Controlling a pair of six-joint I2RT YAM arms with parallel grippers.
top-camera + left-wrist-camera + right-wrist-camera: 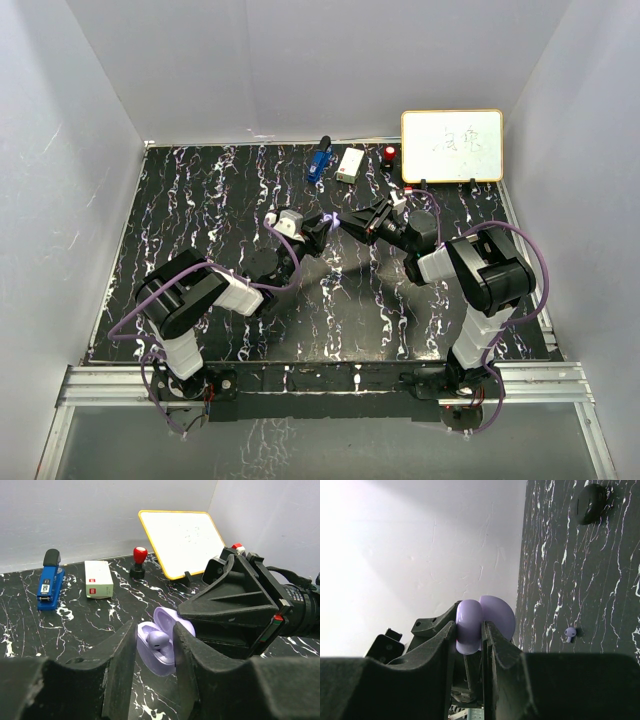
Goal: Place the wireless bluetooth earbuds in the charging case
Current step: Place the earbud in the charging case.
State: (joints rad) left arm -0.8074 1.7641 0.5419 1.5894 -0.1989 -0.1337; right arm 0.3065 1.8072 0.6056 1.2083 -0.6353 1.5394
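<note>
The lilac charging case [167, 652] hangs open above the table, lid [170, 620] tipped back. My right gripper [469, 626] is shut on its body [469, 622]. One lilac earbud [157, 639] sits in a well of the case. My left gripper [155, 628] stands open, a finger on either side of the case's near end, with nothing between them. A second lilac earbud [570, 633] lies loose on the black marbled table. A black round case [590, 502] lies farther off. Seen from above, both grippers meet at the case [339, 219] mid-table.
Along the back edge stand a blue stapler [49, 582], a small white box [98, 579], a red-topped stamp [139, 560] and a yellow-framed whiteboard [185, 537]. White walls close in the table on three sides.
</note>
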